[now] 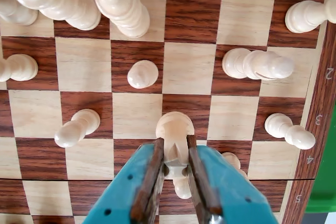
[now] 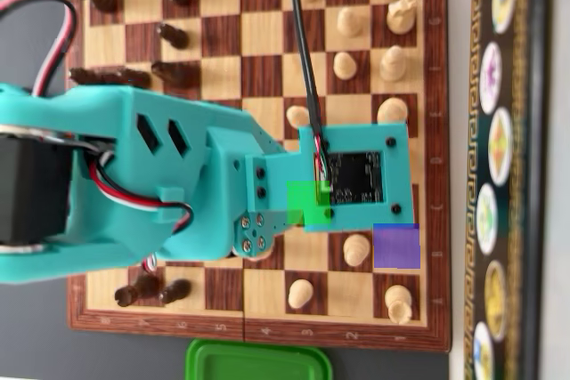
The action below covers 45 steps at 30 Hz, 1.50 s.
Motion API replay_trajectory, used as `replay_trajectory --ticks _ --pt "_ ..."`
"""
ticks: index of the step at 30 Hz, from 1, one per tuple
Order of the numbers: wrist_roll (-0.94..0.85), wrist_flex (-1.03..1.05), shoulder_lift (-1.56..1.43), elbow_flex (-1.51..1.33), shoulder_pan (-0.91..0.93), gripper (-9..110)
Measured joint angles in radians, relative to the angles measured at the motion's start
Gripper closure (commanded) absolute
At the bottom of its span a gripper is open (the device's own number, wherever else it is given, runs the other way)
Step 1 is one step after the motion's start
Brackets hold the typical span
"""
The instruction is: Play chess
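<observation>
In the wrist view my teal gripper (image 1: pixel 175 148) is shut on a white chess piece (image 1: pixel 174 127) with a rounded end that sticks out past the brown finger pads (image 1: pixel 152 174). It sits over the wooden chessboard (image 1: pixel 189 66), and I cannot tell whether the piece touches it. White pieces stand around it: a pawn (image 1: pixel 142 74) ahead, another (image 1: pixel 77 128) to the left, one (image 1: pixel 231 160) just behind the right finger. In the overhead view the arm's wrist camera mount (image 2: pixel 352 175) covers the gripper and the held piece.
In the overhead view, dark pieces (image 2: pixel 172 35) stand on the board's left side and white pieces (image 2: pixel 345 65) on its right. A green lid (image 2: pixel 258 362) lies below the board. A dark box with coloured discs (image 2: pixel 499 131) runs along the right.
</observation>
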<state>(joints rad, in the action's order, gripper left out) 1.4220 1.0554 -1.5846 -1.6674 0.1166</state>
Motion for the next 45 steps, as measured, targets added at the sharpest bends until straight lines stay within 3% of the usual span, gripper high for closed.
replay_trajectory --ticks 45 --pt "0.0 -0.003 0.101 0.008 0.04 98"
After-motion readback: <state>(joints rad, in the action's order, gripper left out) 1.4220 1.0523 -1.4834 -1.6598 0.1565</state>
